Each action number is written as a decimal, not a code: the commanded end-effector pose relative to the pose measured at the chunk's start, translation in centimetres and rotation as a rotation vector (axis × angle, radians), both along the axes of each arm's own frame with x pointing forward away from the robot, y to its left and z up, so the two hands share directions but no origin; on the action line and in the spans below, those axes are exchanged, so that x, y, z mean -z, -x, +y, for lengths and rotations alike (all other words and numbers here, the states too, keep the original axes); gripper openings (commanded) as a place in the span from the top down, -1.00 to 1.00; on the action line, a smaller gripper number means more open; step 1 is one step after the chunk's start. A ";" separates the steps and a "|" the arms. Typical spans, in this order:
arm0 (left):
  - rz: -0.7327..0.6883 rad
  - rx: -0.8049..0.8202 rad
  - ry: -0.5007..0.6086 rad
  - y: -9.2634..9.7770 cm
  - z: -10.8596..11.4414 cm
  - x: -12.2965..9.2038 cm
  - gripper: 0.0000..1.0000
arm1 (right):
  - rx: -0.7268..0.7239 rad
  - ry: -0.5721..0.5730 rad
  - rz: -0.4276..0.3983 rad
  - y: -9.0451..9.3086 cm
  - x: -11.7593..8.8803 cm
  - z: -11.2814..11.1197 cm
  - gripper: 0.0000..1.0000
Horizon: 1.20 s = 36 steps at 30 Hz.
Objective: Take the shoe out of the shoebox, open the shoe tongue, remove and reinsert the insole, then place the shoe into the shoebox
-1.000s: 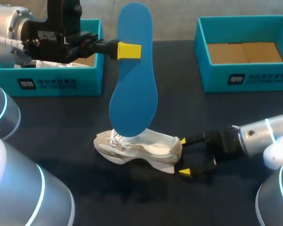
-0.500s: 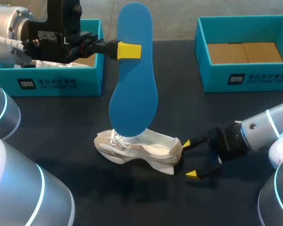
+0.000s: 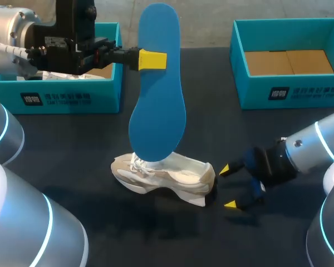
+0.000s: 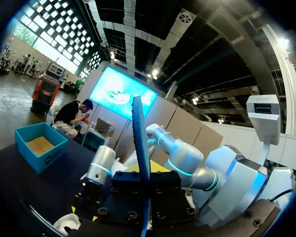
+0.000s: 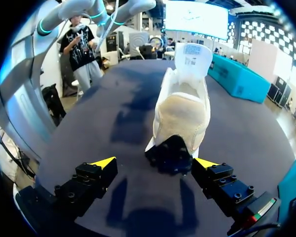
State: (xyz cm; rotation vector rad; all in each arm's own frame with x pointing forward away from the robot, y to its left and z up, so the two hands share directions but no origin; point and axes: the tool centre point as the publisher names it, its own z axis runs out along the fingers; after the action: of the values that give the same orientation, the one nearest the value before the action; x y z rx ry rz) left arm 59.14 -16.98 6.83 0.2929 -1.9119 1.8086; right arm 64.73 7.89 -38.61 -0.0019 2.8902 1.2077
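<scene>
While left fingers (image 3: 152, 60) pinch flat insole (image 3: 157, 111), shoe (image 3: 167, 177) rests.

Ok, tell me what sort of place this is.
Probably a robot workstation for practising shoe handling: a dark table bearing a teal left shoebox and right shoebox, a white shoe nearer the robot, and the left gripper holding a blue insole upright.

smooth matt blue insole (image 3: 157, 89), cream shoe (image 3: 172, 177) of woven cloth and suede-like nap, matt teal card shoebox (image 3: 289, 92), dull dark table (image 3: 67, 139)
</scene>
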 end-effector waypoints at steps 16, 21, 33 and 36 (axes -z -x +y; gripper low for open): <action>0.000 0.001 -0.004 0.0 -0.1 0.0 1.00 | 0.197 0.408 0.084 -2.2 -1.7 1.0 -1.00; 0.000 0.001 -0.004 0.0 -0.1 0.0 1.00 | 0.244 0.462 0.096 -2.6 -2.2 1.2 -1.00; 0.000 0.001 -0.004 0.0 -0.1 0.0 1.00 | 0.293 0.532 0.101 -2.8 -2.6 1.1 -1.00; 0.000 0.001 -0.004 0.0 -0.1 0.0 1.00 | 0.293 0.532 0.101 -2.8 -2.6 1.1 -1.00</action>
State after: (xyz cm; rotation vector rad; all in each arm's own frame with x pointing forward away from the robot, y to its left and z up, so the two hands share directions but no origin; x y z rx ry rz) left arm 59.14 -16.97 6.83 0.2927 -1.9121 1.8084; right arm 67.52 8.64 -36.15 0.4570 3.0006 0.6158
